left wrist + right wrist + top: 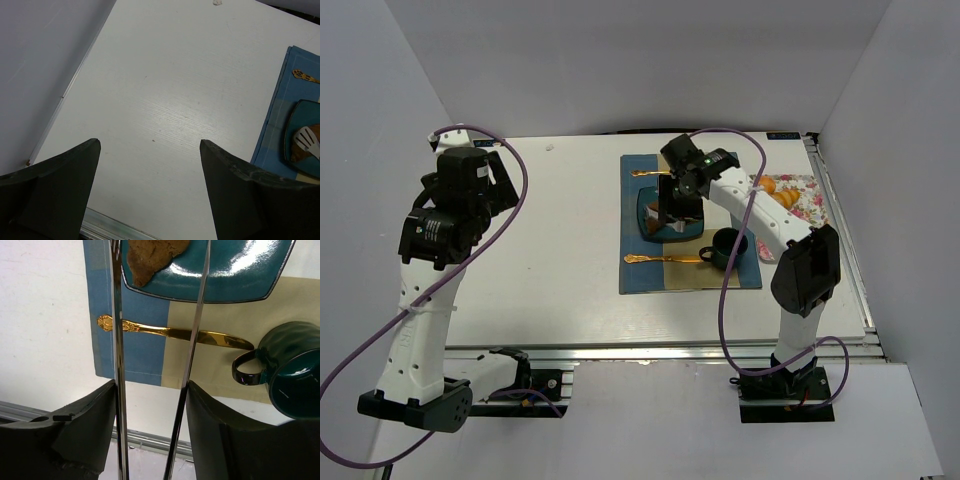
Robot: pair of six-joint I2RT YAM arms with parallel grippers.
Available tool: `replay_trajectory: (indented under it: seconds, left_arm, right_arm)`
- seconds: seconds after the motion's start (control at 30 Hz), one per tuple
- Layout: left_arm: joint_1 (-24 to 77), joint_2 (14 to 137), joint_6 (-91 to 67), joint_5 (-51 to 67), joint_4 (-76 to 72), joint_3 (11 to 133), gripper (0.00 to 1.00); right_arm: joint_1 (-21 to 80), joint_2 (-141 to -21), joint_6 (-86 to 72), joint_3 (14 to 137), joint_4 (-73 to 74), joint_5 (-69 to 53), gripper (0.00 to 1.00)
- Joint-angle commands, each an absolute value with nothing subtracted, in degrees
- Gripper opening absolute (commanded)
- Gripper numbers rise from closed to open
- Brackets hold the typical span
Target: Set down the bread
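Note:
The bread (pixel 150 257), a brown pastry, lies on the teal plate (pixel 240 275) at its near left corner. My right gripper (pixel 150 385) is opening with metal tongs (pixel 117 340) between its fingers; the two tong arms run up either side of the bread, and their tips are out of view. In the top view the right gripper (pixel 680 200) hovers over the plate (pixel 642 200) and hides most of the bread (pixel 651 228). In the left wrist view a slotted tong tip (pixel 306 140) rests over the bread (pixel 299 156). My left gripper (pixel 150 142) is open and empty above bare table, at the far left (pixel 485 170).
A dark green mug (pixel 728 245) stands right of the plate, also in the right wrist view (pixel 295 370). A gold knife (pixel 175 332) lies in front of the plate on the blue and tan placemat (pixel 640 275). Another gold utensil (pixel 650 173) lies behind. Golden croissants (pixel 782 192) rest on a floral cloth.

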State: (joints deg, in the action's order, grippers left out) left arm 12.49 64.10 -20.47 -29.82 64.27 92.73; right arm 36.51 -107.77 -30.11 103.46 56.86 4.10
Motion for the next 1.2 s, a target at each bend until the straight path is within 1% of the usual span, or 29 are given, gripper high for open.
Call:
replay_trajectory:
  seconds: [0.0, 0.4, 0.57, 0.7, 0.77, 0.87, 1.03, 1.17]
  left_arm:
    - [12.66, 62.84, -20.74, -30.41, 64.42, 92.99, 0.92]
    - [12.66, 62.75, -20.83, -30.32, 64.34, 92.81, 0.92]
    - [12.66, 62.58, -20.74, -30.32, 64.25, 92.81, 0.92]
    - [12.66, 62.58, -20.83, -30.32, 64.42, 93.08, 0.92]
    - [12.66, 62.67, -20.74, -30.23, 64.42, 93.25, 0.92]
    - [12.66, 62.58, -20.65, -29.80, 64.34, 93.43, 0.92]
    - [12.66, 62.67, -20.48, -29.09, 63.81, 93.08, 0.92]
    - [12.66, 62.58, -20.48, -28.65, 63.37, 92.73, 0.92]
  right_arm:
    - [36.83, -106.96, -30.76, 106.87, 56.25, 5.36, 0.61]
    - [36.74, -107.05, -32.34, 115.48, 59.15, 6.77, 0.61]
    - [36.83, -105.30, -34.44, 115.67, 59.24, 9.22, 0.62]
    - [35.42, -100.57, -39.62, 113.48, 59.76, 13.70, 0.62]
    - [32.97, -97.92, -42.44, 109.96, 59.85, 15.20, 0.62]
    - [27.88, -92.47, -44.82, 104.09, 58.10, 13.72, 0.62]
    - [19.27, -86.84, -37.90, 99.32, 56.07, 9.32, 0.62]
    - [17.32, -86.13, -32.79, 99.93, 57.56, 9.58, 0.63]
